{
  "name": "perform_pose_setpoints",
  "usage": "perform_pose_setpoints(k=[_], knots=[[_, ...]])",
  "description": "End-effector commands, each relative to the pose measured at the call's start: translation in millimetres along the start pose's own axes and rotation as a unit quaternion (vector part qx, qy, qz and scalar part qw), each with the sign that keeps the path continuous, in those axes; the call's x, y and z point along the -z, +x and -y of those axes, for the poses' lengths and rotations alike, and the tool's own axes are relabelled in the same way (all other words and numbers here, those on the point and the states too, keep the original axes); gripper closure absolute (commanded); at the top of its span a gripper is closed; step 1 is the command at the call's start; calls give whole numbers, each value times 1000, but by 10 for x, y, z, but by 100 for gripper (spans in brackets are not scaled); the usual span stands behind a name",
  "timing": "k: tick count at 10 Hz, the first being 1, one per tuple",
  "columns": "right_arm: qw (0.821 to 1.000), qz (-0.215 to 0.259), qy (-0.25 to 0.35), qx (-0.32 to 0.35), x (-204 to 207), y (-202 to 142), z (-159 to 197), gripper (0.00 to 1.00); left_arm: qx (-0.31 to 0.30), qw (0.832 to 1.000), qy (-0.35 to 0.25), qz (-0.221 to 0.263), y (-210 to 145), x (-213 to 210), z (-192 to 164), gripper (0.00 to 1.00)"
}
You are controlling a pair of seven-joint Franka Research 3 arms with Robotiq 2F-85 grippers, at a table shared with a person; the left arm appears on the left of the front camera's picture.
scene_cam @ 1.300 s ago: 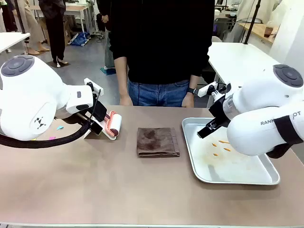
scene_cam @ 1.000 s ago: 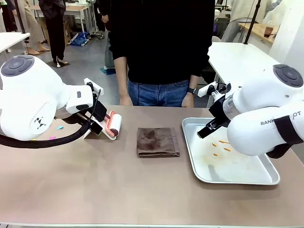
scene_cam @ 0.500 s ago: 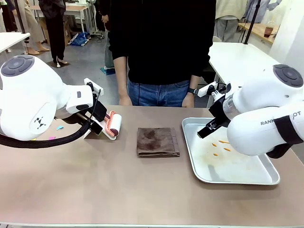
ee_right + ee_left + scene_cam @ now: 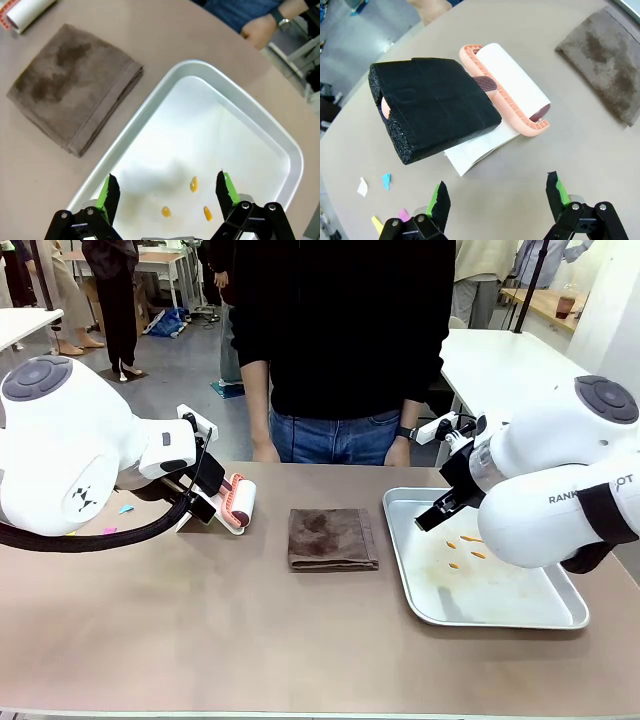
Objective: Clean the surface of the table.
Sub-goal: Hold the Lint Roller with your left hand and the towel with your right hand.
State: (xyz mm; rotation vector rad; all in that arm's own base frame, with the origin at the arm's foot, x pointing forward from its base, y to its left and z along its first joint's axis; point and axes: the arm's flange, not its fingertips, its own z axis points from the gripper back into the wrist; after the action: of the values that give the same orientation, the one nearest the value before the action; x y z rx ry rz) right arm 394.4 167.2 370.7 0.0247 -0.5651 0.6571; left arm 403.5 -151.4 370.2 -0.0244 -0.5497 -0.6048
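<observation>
Table [image 4: 220, 640] runs across the whole near scene, its taupe-brown top lying under both arms, and the cleaning looks barely begun. At the far left a few small coloured paper scraps [image 4: 386, 181] lie loose on the surface, not picked up. Near them the left gripper [image 4: 497, 190] hovers with its jaws spread wide and nothing between them. It is aimed at the lint roller [image 4: 512, 82], which rests propped on a white stand on the table with a black foam block [image 4: 432, 107] sheathing its handle; neither finger touches it. Toward the middle a folded brown cloth [image 4: 332, 538] lies flat, apart from both grippers. On the right a metal tray [image 4: 520, 618] rests on the table with a few orange bits [image 4: 193, 184] inside, and the right gripper [image 4: 167, 182] hangs above them, jaws wide apart and empty. A person [image 4: 340, 340] stands at the far edge. With no tool in either grip, nearly everything seems left to do: taking up the roller or cloth, lifting the scraps, and going over the top.
</observation>
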Motion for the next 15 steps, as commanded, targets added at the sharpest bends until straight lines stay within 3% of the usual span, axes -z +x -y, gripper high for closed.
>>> perform_pose_setpoints(k=[1,6,10,13,14,15], knots=[[1000,0,0,0,-1,2,1,0,0,1000,0,0,0,0,1,0],[1000,1,6,8,-66,6,79,0,8,1000,-11,8,-67,-102,-49,0],[994,8,77,78,-583,-161,460,0,-11,1000,-20,9,-199,-779,-142,0],[975,21,139,172,-1249,-541,767,0,-45,992,-91,70,-382,-1441,-345,0],[963,33,176,204,-1426,-728,889,0,-82,986,-118,84,-501,-1617,-526,0],[941,52,226,247,-1562,-968,1086,0,-124,971,-181,93,-689,-1729,-774,0]])
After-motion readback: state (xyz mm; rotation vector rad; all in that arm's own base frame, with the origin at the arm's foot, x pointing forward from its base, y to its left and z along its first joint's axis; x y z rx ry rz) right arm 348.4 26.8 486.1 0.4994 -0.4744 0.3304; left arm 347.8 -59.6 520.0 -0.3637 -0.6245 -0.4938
